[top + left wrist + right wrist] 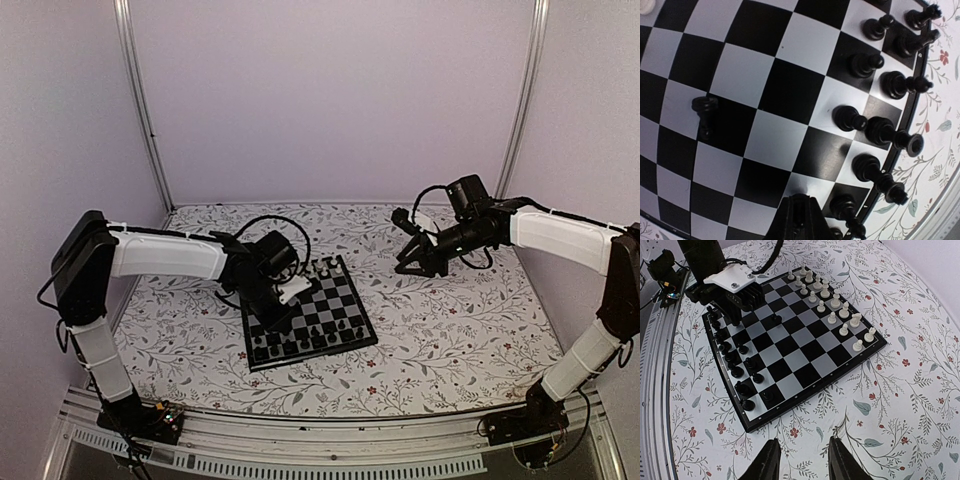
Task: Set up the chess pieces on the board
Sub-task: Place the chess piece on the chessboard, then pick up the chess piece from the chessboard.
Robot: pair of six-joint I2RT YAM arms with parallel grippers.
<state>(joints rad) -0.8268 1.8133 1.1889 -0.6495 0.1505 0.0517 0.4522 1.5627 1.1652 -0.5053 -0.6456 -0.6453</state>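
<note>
The board lies in the middle of the floral table. White pieces stand in two rows along one edge and black pieces along the opposite edge. One black pawn stands alone further in; it also shows in the left wrist view. My left gripper hangs low over the black side of the board; in its own view the jaws are closed on a black piece. My right gripper is open and empty, held above the table right of the board.
The table has a floral cloth, white walls on three sides and a metal rail at the near edge. The left arm's black cable loops behind the board.
</note>
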